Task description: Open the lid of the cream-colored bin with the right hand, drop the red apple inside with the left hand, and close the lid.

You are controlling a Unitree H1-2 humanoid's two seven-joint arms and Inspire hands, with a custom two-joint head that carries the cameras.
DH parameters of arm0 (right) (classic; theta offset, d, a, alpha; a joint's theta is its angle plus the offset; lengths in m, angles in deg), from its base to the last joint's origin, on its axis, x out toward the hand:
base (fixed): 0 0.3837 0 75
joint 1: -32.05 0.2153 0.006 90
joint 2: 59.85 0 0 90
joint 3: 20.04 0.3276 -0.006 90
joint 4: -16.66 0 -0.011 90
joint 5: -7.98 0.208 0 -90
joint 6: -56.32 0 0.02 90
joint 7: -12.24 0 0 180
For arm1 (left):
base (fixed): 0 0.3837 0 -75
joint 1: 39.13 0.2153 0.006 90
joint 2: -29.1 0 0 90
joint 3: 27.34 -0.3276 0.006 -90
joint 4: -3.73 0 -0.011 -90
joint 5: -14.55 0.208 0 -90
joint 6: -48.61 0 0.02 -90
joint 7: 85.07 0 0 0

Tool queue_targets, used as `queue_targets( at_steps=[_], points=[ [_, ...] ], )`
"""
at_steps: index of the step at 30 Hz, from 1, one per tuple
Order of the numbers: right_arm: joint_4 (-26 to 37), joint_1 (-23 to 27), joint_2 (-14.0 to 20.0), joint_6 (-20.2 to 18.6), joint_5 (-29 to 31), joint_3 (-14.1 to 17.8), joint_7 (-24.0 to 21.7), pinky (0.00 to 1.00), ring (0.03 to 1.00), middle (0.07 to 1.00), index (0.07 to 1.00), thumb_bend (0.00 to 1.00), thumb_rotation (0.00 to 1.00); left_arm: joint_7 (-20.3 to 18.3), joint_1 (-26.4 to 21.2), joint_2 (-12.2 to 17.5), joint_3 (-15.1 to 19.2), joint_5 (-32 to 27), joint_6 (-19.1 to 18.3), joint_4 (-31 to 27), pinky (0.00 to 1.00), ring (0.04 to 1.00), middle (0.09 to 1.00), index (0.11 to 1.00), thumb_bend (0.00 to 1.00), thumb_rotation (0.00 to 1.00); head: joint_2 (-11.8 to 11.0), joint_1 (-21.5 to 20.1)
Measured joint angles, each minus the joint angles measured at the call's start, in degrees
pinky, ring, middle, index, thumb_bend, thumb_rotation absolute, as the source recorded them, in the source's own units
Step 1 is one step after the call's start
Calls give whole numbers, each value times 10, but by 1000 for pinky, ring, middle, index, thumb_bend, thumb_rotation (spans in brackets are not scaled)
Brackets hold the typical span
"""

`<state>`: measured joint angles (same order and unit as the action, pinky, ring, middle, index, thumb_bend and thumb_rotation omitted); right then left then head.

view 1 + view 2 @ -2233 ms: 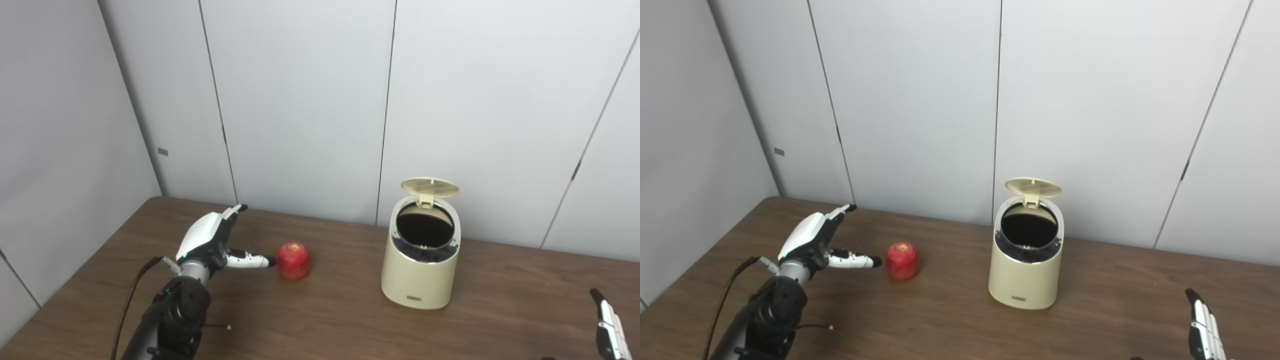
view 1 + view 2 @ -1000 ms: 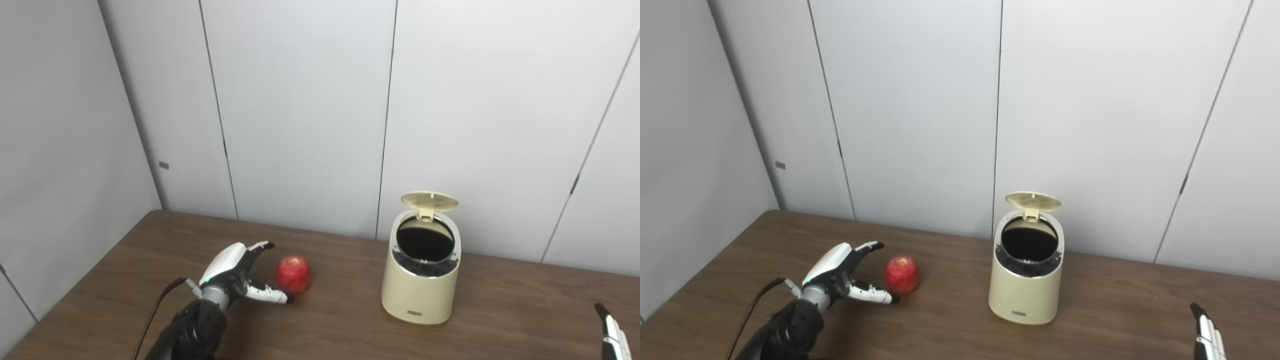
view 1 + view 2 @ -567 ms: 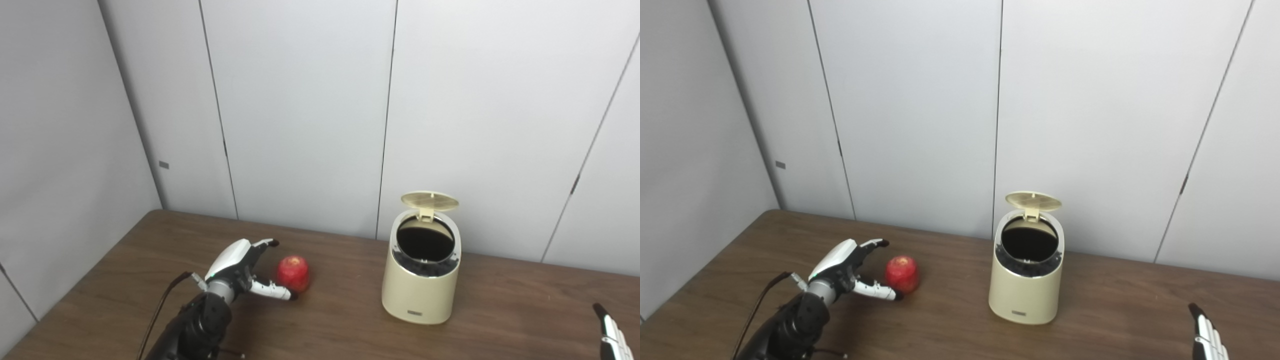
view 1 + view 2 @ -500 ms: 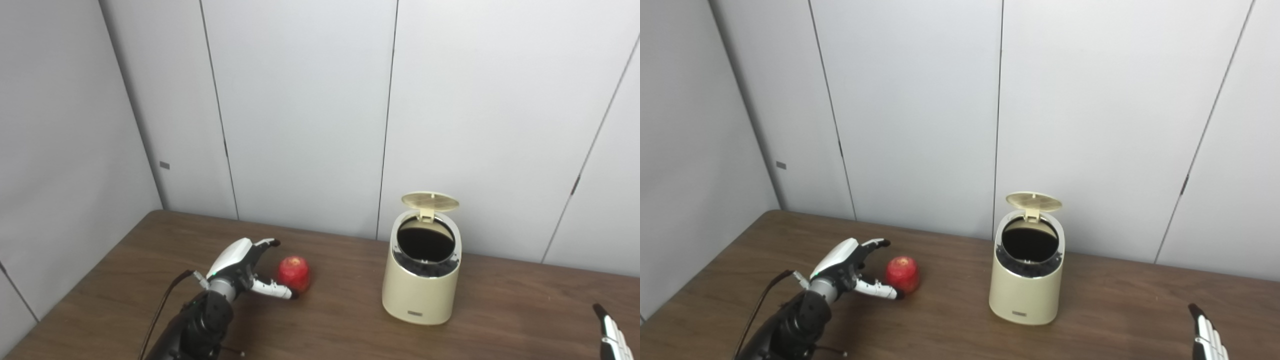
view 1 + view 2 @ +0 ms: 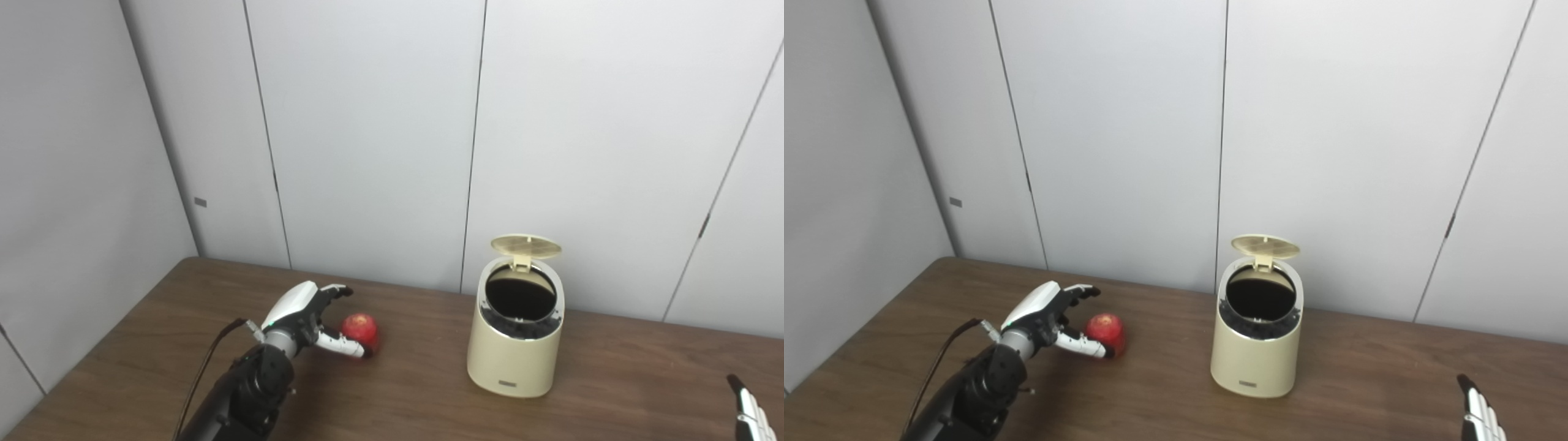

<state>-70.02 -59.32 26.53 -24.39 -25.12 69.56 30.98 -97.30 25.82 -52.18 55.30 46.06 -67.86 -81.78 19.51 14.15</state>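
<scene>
Left hand [image 5: 304, 315]: fingers spread apart, holding nothing, thumb stretched forward low; black forearm reaches forward.
Right hand [image 5: 1479, 413]: only straight fingers visible at the bottom edge.

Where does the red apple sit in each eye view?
Left eye view: red apple lies left of centre on the table, against the left hand.
Right eye view: the apple appears further left in the picture.
Shared landmark: the cream bin, lid up, stands right of it.

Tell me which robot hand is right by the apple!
The left hand. It is at the red apple, with its open fingers spread around it. The right hand waits far off at the table's near right corner, past the cream bin.
</scene>
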Motion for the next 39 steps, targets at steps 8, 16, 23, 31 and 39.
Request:
queue_targets(
  at_steps=[8,16,23,31,39],
  points=[
    [-1,0,1,0,0,-1,0,1000,1000,1000,1000,887,1000,-2,0,0,-8,-2,3,4,752,883,879,873,1000,269,2,-2],
    [0,0,1,0,0,-1,0,1000,1000,1000,1000,922,1000,-16,1,0,-26,0,3,10,801,896,884,853,1000,225,5,-5],
    [0,0,1,-2,0,-1,0,1000,1000,1000,1000,946,1000,-11,0,9,-45,9,24,19,955,828,810,787,995,146,7,-8],
    [0,0,0,-6,4,-1,-1,1000,1000,1000,1000,973,1000,151,1,-20,-46,84,55,71,369,414,500,547,538,0,6,-10],
    [0,0,1,-7,3,-1,-1,1000,1000,1000,1000,978,1000,219,3,-35,-22,75,116,97,349,422,497,498,502,0,4,-9]
  ],
)
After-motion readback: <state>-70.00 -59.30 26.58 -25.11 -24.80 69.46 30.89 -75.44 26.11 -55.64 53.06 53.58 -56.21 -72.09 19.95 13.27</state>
